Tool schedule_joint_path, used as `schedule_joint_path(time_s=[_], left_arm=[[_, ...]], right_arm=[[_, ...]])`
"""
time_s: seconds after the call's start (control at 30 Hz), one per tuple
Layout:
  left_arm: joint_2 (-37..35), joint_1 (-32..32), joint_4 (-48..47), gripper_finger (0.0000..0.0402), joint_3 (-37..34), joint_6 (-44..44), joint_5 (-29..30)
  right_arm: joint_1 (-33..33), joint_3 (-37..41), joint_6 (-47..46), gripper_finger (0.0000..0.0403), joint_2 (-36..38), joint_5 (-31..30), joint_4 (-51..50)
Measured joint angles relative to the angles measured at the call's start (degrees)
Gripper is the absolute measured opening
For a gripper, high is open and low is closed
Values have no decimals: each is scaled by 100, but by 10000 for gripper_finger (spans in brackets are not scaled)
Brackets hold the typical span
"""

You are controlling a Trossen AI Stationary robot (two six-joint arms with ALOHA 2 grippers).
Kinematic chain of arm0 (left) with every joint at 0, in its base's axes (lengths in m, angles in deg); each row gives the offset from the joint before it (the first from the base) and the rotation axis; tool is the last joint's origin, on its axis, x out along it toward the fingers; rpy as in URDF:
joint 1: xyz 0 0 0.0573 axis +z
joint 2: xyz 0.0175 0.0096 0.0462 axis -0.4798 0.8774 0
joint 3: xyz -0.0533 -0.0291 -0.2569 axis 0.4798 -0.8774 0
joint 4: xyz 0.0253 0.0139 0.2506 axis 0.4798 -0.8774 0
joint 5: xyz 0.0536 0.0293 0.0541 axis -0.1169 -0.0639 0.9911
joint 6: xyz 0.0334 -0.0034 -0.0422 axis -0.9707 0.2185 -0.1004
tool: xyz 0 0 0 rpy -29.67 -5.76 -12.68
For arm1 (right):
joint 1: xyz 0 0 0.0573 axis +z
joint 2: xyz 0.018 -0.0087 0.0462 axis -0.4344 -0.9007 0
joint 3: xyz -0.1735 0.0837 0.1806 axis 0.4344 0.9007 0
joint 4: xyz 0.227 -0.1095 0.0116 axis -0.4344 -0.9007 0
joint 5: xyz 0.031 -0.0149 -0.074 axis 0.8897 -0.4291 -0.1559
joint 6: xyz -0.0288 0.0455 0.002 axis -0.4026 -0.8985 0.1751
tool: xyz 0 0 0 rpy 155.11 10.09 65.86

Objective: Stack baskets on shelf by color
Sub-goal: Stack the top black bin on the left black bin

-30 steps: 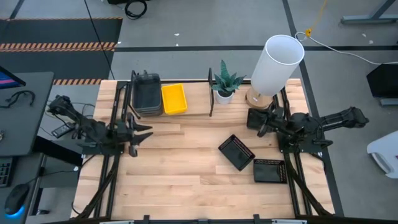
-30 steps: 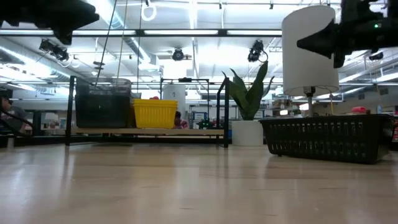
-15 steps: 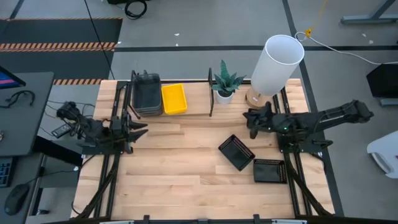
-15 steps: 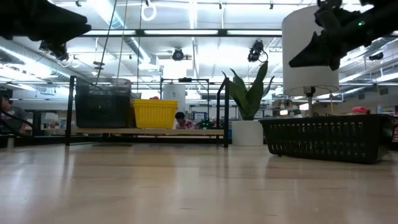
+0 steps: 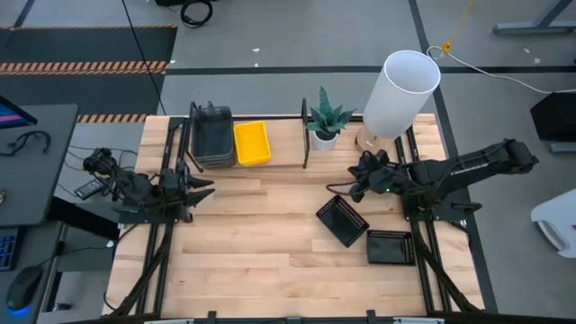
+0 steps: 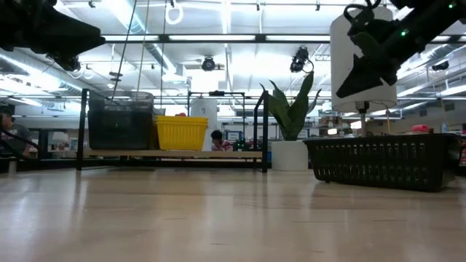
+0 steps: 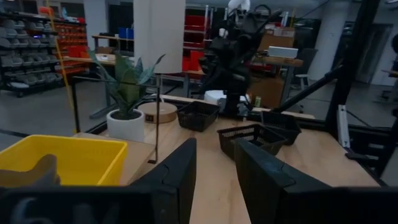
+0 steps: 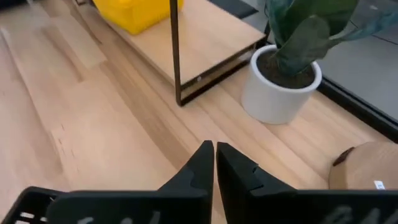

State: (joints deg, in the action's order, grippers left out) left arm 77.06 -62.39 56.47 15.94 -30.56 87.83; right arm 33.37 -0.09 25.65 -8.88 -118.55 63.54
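Observation:
The shelf (image 5: 279, 148) stands at the table's far side. A stack of dark grey baskets (image 5: 211, 135) and a yellow basket (image 5: 252, 142) rest on its board. Two black mesh baskets (image 5: 342, 219) (image 5: 390, 246) lie on the tabletop toward the right. A third black mesh basket (image 7: 199, 115) sits by the lamp base, mostly hidden under the right arm in the high view. My right gripper (image 5: 346, 190) hangs shut and tipped down above the table, just beyond the nearer mesh basket (image 8: 37, 202). My left gripper (image 5: 203, 186) is open in the air before the shelf's left end.
A potted plant (image 5: 326, 121) stands just right of the shelf's end frame (image 8: 175, 56). A tall white lamp (image 5: 400, 94) on a wooden base stands at the far right. Bare tabletop lies between the two arms and along the near edge. A person shows far behind the shelf (image 6: 216, 138).
My right gripper has moved toward the table's left, past the lamp base, and has tipped its fingers downward toward the table. My left gripper has drawn back slightly toward the left edge. The baskets have stayed where they were.

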Motion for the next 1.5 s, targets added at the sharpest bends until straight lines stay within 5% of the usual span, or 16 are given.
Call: schedule_joint_path(time_s=[0.53, 0.93, 1.5], left_arm=[[-2, 15, 101, 117, 2, 15, -27], [-2, 15, 99, 117, 2, 17, -31], [-2, 15, 100, 117, 4, 17, -31]], right_arm=[[-1051, 0, -791, 154, -389, 573, -365], [-2164, 2, -721, 158, -601, 1347, -533], [-2205, -213, -1691, 158, -862, 1654, -1320]])
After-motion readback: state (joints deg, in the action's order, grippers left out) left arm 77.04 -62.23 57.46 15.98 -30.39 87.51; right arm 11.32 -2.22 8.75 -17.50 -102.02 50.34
